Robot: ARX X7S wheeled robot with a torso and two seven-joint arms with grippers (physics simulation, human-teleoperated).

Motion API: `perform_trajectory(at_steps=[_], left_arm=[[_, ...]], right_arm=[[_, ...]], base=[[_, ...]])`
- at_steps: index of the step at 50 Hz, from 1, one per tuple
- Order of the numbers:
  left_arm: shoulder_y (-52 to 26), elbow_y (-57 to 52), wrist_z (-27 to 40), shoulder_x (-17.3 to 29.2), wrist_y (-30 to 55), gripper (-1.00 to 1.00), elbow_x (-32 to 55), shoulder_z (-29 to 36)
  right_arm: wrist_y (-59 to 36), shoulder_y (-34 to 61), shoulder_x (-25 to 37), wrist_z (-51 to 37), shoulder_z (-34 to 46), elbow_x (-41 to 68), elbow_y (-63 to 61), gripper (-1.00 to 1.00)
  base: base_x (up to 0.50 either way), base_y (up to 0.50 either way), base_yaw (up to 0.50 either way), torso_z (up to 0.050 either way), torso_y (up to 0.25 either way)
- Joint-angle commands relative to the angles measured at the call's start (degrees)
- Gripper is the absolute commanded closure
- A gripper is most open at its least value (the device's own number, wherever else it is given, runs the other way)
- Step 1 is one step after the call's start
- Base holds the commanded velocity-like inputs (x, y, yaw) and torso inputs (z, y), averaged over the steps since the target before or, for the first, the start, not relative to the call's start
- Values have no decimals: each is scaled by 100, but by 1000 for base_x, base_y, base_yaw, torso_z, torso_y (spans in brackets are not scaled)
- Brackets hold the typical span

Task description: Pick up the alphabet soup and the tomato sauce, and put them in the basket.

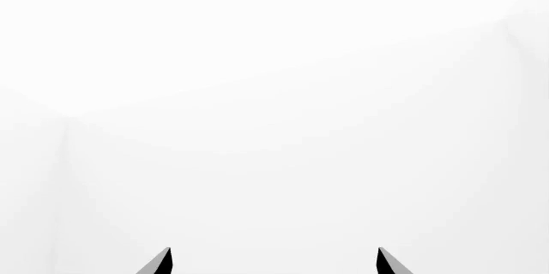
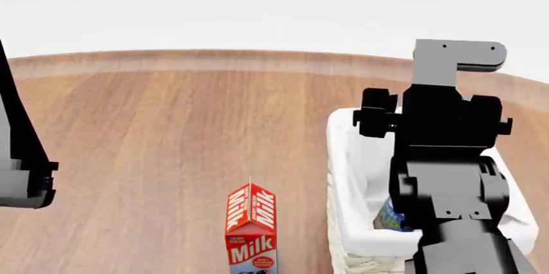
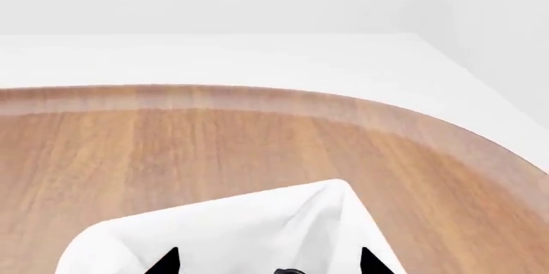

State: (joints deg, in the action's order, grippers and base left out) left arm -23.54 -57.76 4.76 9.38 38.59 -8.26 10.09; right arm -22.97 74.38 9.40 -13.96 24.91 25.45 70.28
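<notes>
Soup is sitting in the basket while the right tool is hovering wide and empty above it; sauce, unseen, probably needs locating next.

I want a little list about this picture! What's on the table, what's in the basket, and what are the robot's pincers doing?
table: round, brown wood
milk carton: red, upright, left of the basket
basket: white, cloth-lined, under the right arm
inside basket: a blue-labelled can, probably the alphabet soup, mostly hidden by the arm
tomato sauce: not in view
left pincer: open, empty, facing plain white
right pincer: open, empty, above the basket
</notes>
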Motion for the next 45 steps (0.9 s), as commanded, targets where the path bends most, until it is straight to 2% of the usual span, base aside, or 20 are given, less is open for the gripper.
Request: perform_trajectory(at_steps=[1,6,11,12,15,23,45], left_arm=[[-5,-28,32,22,26,-100,11,22],[-13,-25,41,28,22,-100,26,27],[7,6,64,36,-16,-100,40,30],[-15,-7,60,42,13,-100,31,42],[-18,-12,71,48,16,-100,27,55],[-19,-43,82,58,44,-100,51,45],[-43,-95,101,97,108,-100,88,32]], right_arm=[[322,-233,152,-207,-127,-6,-847,-100],[453,-441,265,-272,-182,49,-1451,-100],[942,-598,343,-426,-266,17,-1915,-100],[1347,-687,316,-430,-203,-132,-1770,-100],[1230,-700,418,-574,-282,-54,-2277,-100],[2008,-990,544,-963,-387,-241,-2935,-100],[2213,-1186,880,-1769,-288,-750,-5112,-100]], base=[[0,0,0,0,0],[0,0,0,0,0],[0,0,0,0,0],[0,0,0,0,0],[0,0,0,0,0],[0,0,0,0,0],[0,0,0,0,0]])
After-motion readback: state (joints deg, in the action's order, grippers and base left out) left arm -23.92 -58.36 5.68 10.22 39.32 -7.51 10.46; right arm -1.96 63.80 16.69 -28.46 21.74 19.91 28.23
